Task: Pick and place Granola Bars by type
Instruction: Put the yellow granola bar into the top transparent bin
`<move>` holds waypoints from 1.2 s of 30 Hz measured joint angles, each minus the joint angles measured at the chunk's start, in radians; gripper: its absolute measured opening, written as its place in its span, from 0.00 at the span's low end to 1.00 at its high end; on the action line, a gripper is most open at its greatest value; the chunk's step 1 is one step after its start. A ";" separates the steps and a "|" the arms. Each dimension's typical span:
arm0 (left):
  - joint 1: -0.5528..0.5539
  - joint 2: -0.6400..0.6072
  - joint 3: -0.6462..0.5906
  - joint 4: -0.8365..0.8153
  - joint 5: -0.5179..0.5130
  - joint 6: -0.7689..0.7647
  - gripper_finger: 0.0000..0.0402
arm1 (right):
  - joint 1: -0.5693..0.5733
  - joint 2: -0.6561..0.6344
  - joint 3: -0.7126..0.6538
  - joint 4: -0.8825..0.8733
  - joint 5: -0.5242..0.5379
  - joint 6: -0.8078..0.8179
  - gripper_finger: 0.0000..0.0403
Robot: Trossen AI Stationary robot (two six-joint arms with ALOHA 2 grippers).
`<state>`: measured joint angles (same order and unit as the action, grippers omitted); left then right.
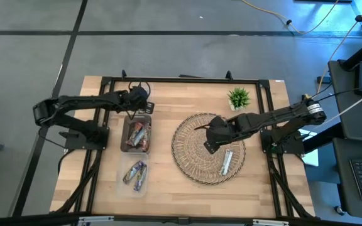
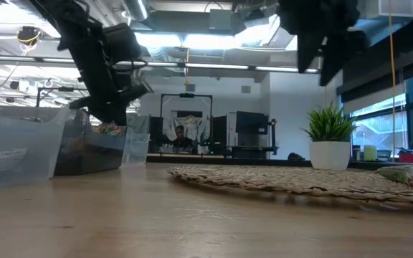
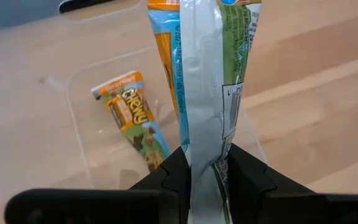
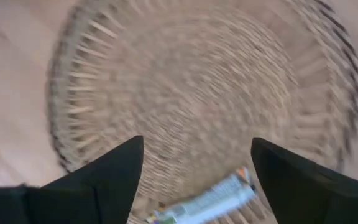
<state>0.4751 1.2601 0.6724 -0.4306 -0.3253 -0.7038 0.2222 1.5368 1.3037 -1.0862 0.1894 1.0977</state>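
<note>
left tool (image 3: 205,177) pinching granola bar (image 3: 207,68) above bin (image 1: 137,134) | right tool (image 4: 194,163) wide over mat (image 1: 190,154)

In the left wrist view, the bar (image 3: 204,93) pinched in the left hand (image 3: 207,177) runs off the picture's edge, its label unreadable. The woven mat (image 4: 197,93) in the right wrist view is blurred. The bars in the near bin (image 1: 135,174) are too small to tell by type.

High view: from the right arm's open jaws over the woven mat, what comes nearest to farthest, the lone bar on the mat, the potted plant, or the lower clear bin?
1. Lone bar, on the woven mat, just below the right gripper.
2. Potted plant, just behind the woven mat.
3. Lower clear bin, on the left side.
</note>
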 joint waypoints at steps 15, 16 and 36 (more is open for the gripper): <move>0.034 0.070 0.000 0.062 -0.011 0.037 0.17 | 0.060 0.002 0.000 -0.095 -0.028 0.210 0.74; 0.034 0.070 0.000 0.062 -0.011 0.037 0.17 | 0.069 0.005 0.000 -0.099 -0.036 0.237 0.74; 0.034 0.070 0.000 0.061 0.051 -0.016 0.23 | 0.229 0.207 0.000 -0.132 -0.219 0.417 0.74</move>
<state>0.5087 1.3300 0.6724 -0.3695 -0.2741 -0.7200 0.4514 1.7434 1.3033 -1.2183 -0.0299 1.5150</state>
